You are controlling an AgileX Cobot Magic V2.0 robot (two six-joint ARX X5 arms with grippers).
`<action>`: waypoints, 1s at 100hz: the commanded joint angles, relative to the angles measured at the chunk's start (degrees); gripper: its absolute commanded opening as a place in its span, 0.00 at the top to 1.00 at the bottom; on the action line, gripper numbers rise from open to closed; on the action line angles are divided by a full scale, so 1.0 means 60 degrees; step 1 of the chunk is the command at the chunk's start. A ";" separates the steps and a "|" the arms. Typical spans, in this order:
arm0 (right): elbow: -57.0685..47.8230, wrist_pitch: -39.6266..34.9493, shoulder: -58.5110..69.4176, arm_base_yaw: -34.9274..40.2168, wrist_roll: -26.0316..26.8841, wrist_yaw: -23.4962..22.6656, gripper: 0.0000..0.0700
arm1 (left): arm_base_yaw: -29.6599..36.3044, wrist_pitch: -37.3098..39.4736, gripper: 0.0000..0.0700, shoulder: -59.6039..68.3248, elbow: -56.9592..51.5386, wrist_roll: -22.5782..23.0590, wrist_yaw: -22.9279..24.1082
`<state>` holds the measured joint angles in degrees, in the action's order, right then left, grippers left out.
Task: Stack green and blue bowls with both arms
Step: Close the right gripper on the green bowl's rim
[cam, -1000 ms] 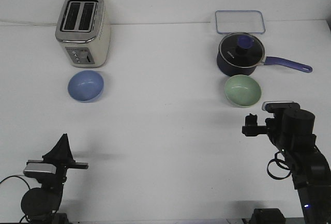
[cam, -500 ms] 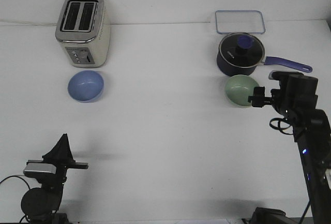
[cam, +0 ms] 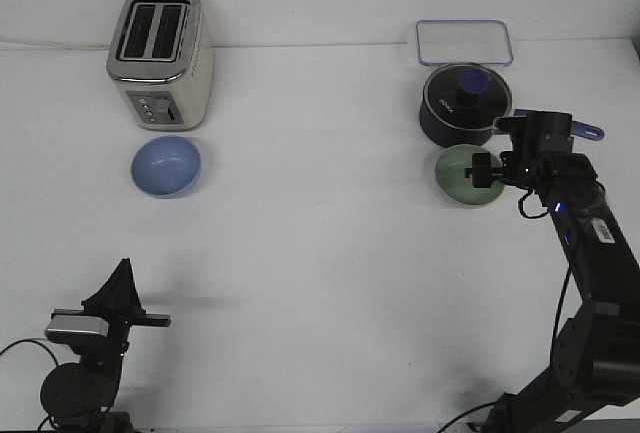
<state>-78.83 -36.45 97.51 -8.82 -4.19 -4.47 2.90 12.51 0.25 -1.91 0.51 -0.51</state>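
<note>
The pale green bowl (cam: 458,175) sits on the white table just in front of the navy saucepan. My right gripper (cam: 483,171) hangs over the bowl's right side, its fingers (cam: 483,161) wide apart, and hides that part of the rim. Whether it touches the bowl does not show. The periwinkle blue bowl (cam: 166,165) sits upright and empty in front of the toaster at the left. My left gripper (cam: 150,320) rests low at the near left, far from both bowls; its fingers are too dark to tell apart.
A cream and silver toaster (cam: 160,56) stands right behind the blue bowl. The navy saucepan (cam: 462,105) with its lid and long handle (cam: 575,130) is right behind the green bowl. A clear rectangular lid (cam: 465,42) lies at the back right.
My right arm has moved forward and up the table from the near right to over the green bowl's right side. The left arm and both bowls have not moved.
</note>
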 commanded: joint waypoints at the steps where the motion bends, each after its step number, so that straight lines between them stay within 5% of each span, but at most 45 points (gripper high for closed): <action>1: -0.0222 0.0127 0.0324 -0.0047 -0.0157 0.0000 0.31 | -0.0004 0.0113 0.98 -0.0011 0.0186 -0.0011 0.0004; 56: -0.0219 0.0452 0.1424 -0.0149 -0.0328 -0.0120 0.33 | -0.0004 0.0113 0.98 -0.0011 0.0186 -0.0011 0.0004; 62: -0.0219 0.0433 0.1435 -0.0149 -0.0310 -0.0142 0.47 | -0.0004 0.0113 0.98 -0.0011 0.0186 -0.0011 0.0004; 68: -0.0219 0.0397 0.1435 -0.0149 -0.0313 -0.0288 0.76 | -0.0004 0.0113 0.98 -0.0011 0.0186 -0.0011 0.0004; 74: -0.0219 0.0346 0.1435 -0.0149 -0.0310 -0.0295 0.93 | -0.0004 0.0113 0.98 -0.0011 0.0186 -0.0011 0.0004; 100: -0.0270 0.0135 0.1337 -0.0160 -0.0302 -0.0273 0.99 | -0.0004 0.0113 0.98 -0.0011 0.0186 -0.0011 0.0004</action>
<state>-79.68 -34.68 104.57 -9.76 -5.61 -6.96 2.90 12.49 0.25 -1.91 0.51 -0.51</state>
